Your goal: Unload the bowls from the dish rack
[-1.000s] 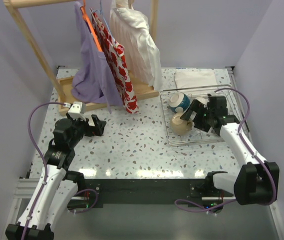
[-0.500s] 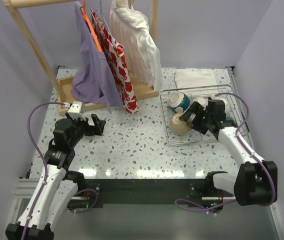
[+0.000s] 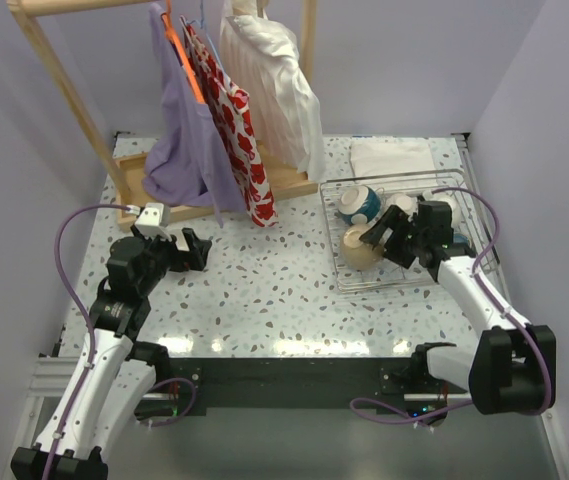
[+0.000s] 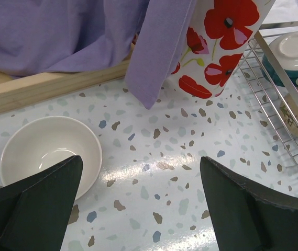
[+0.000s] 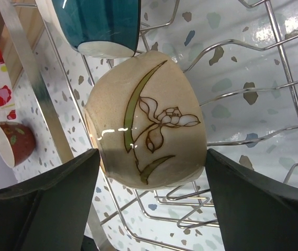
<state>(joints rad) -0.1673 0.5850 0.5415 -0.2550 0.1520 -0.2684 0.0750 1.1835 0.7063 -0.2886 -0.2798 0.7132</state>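
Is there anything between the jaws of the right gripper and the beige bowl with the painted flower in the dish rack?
Nothing visible. The right gripper has one jaw on each side of the beige bowl. The wires of the dish rack lie behind the bowl, not between. Whether the jaws touch it, I cannot tell.

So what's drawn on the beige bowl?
The bowl has a brown-outlined flower with green leaves, best in right wrist view.
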